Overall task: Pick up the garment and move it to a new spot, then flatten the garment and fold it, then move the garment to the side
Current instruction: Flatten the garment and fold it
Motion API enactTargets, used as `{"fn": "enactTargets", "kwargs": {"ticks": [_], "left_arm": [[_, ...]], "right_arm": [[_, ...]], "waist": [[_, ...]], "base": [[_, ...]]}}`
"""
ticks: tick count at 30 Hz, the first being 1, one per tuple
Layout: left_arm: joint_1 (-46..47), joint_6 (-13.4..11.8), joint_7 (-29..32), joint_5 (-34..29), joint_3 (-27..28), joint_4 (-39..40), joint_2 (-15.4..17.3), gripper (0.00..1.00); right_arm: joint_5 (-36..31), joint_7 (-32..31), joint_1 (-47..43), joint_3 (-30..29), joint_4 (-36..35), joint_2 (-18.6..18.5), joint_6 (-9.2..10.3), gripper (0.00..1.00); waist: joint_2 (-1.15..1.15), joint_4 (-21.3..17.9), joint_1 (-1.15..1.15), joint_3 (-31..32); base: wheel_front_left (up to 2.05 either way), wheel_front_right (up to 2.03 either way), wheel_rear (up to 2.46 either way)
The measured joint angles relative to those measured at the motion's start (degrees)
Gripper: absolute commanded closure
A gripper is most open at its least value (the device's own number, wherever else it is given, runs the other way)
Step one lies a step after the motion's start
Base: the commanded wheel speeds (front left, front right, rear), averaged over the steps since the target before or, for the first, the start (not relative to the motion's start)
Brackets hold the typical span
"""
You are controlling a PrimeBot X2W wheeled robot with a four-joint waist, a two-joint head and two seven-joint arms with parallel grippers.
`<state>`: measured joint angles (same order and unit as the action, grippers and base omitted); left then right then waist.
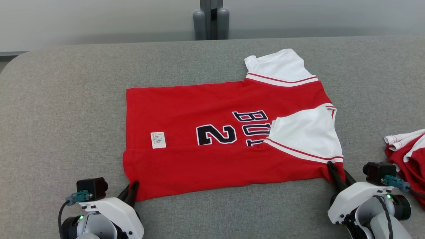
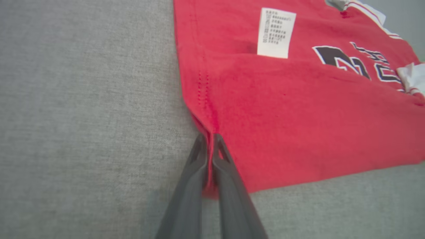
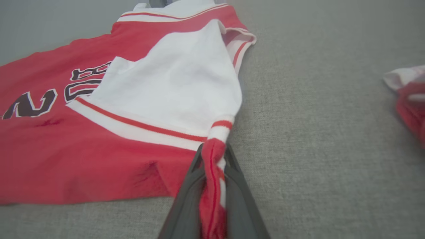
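Head view puts us mid-fold: our left claw (image 1: 132,190) pinches the red jersey (image 1: 212,106) at its hem corner, our right claw (image 1: 336,170) at its white-sleeved shoulder corner, the cloth lying flat just beyond both. Next, we judge, both must draw this edge a little toward us, low over the table, and let go

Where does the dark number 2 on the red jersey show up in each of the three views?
Head view: the number 2 sits at the centre, on the jersey.
Left wrist view: upper right, just right of the white label.
Right wrist view: far left edge.
Shared landmark: the folded white sleeve, close to the print in all three.
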<state>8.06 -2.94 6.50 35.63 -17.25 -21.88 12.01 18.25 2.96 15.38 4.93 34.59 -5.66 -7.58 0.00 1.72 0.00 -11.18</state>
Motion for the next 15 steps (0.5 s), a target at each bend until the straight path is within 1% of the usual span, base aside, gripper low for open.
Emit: {"fn": "enactTargets", "kwargs": {"ticks": [3, 6, 9, 15], "left_arm": [[-0.9, 0.35, 0.91, 0.71, 0.16, 1.14, 0.66, 1.0], [-2.21, 0.42, 2.16, 1.51, 0.43, 3.39, 1.92, 1.0], [-4.3, 0.26, 3.66, 2.33, 0.94, 6.31, 3.22, 1.0], [-9.86, -1.11, 7.1, 3.31, 1.3, 12.29, 5.72, 1.0]], "right_arm": [[1.55, 0.19, -0.55, -0.3, -0.58, -0.22, 0.01, 1.0], [3.2, -0.03, -2.3, -0.4, -2.82, -0.27, 0.01, 1.0], [4.38, -1.04, -5.2, -0.98, -6.24, -0.31, 0.01, 1.0], [4.22, -4.69, -13.3, -3.91, -14.26, 0.35, 0.0, 1.0]], "waist": [[0.0, -0.09, 0.0, 0.84], [0.0, -0.15, 0.0, 1.9], [0.0, -0.22, 0.0, 3.09], [0.0, -0.75, 0.0, 4.67]], "base": [[0.0, 0.0, 0.0], [0.0, 0.0, 0.0], [0.0, 0.0, 0.0], [0.0, 0.0, 0.0]]}}
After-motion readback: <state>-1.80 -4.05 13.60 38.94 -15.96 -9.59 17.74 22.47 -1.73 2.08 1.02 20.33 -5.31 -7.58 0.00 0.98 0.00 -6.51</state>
